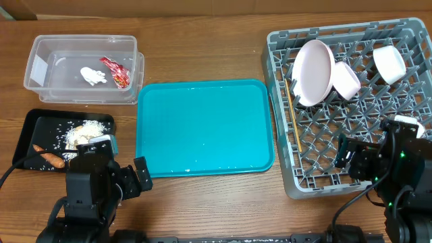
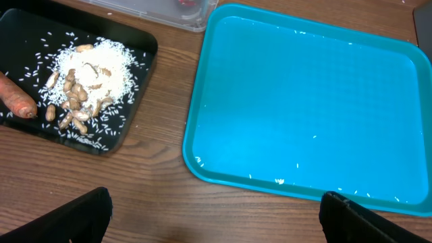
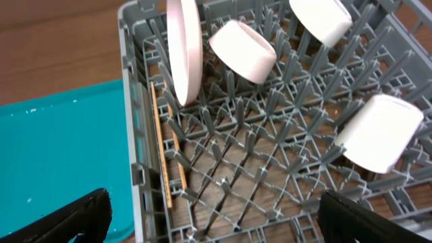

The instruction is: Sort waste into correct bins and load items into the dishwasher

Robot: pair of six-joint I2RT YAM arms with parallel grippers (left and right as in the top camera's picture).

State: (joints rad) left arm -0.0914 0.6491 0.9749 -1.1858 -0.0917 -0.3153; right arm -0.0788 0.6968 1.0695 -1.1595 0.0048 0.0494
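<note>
The clear tub [image 1: 40, 50] at the back left holds the crumpled white napkin [image 1: 93, 75] and red wrapper [image 1: 116, 71]. The black tray [image 1: 30, 128] [image 2: 17, 27] holds rice scraps with peanuts [image 2: 91, 67] and the orange carrot [image 1: 48, 158] [image 2: 17, 98]. The grey rack [image 1: 351, 145] [image 3: 270, 155] holds the white plate [image 1: 312, 72] [image 3: 183, 47], white bowls [image 1: 345, 79] [image 1: 389, 64] [image 3: 243, 50], a cup [image 3: 378, 131] and the chopsticks [image 1: 294, 115] [image 3: 162, 148]. My left gripper [image 1: 131, 177] [image 2: 216, 216] is open over bare table. My right gripper [image 1: 351, 158] [image 3: 212, 216] is open above the rack's front.
The teal tray [image 1: 202, 128] [image 2: 304, 101] lies in the middle with a few rice grains near its front edge. Bare wooden table lies in front of it and between it and the black tray.
</note>
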